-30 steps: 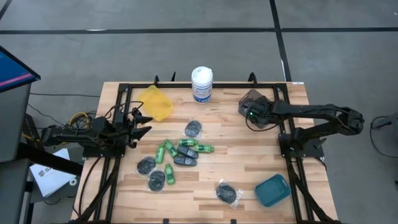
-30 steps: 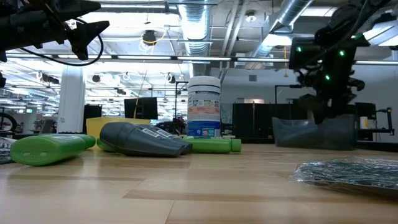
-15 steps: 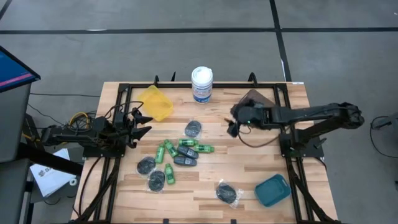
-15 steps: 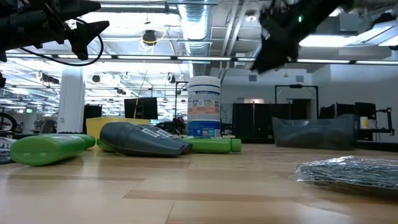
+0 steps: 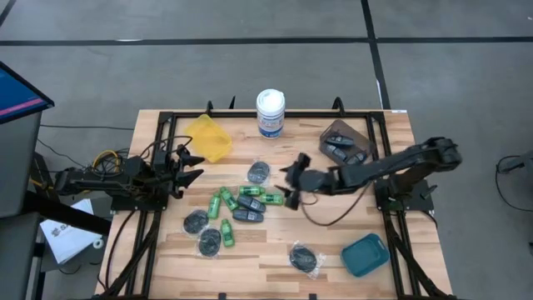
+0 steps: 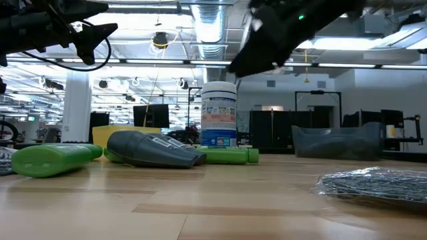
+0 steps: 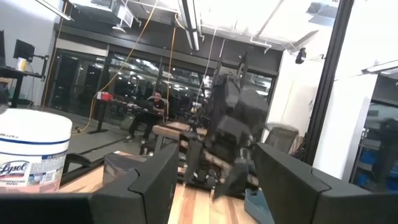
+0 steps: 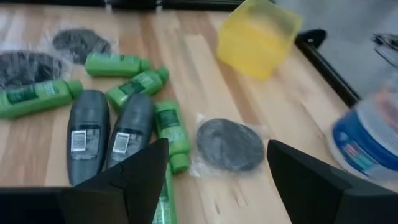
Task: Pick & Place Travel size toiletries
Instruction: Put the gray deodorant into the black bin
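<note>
The travel size toiletries lie mid-table: green mini bottles (image 5: 225,200) (image 8: 171,129), two dark oblong bottles (image 5: 249,210) (image 8: 88,134) and wrapped dark discs (image 5: 259,172) (image 8: 230,144); more discs (image 5: 203,231) lie nearer the front. My right gripper (image 5: 291,179) (image 8: 217,183) hangs open above the table just right of this cluster, slanting down toward it, with nothing between its fingers. My left gripper (image 5: 190,162) (image 7: 214,193) waits open at the table's left side, raised. Dark bottles lie inside the brown bin (image 5: 343,142).
A yellow bin (image 5: 208,137) stands at the far left, a white tub (image 5: 270,112) at the far middle, a teal bin (image 5: 365,254) at the near right. One wrapped disc (image 5: 305,258) lies near the front edge. Black frame rails run along both table sides.
My right gripper has swung from above the brown bin toward the table's left and near side, out over the middle beside the toiletries cluster. It has tipped from pointing down to a shallower slant and rolled. Its fingers stay open.
</note>
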